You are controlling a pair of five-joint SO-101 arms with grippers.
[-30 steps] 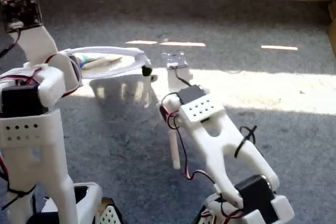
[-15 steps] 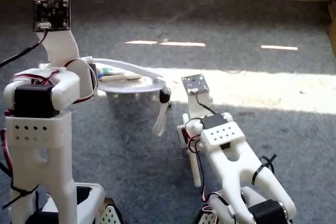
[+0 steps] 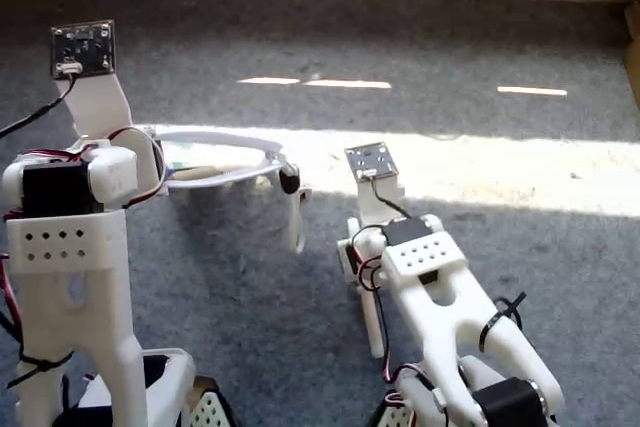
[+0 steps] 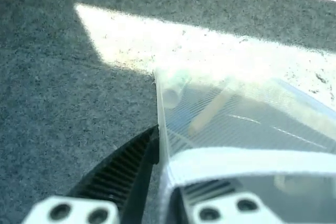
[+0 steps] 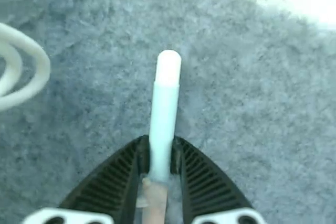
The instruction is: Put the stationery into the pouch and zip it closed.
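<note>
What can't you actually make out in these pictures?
- Things inside the pouch: left wrist view, blurred by its ribbed clear wall and glare.
- Rear end of the white stick: right wrist view, hidden inside the right gripper and cut by the edge.
- Near end of the pouch: high view, behind the left arm.

We see a speckled grey carpet (image 3: 450,27), a clear pouch (image 3: 215,159) rimmed in white left of centre, and a white pen (image 5: 165,103) between the black ribbed fingers (image 5: 118,177) of the right gripper (image 5: 159,141).
</note>
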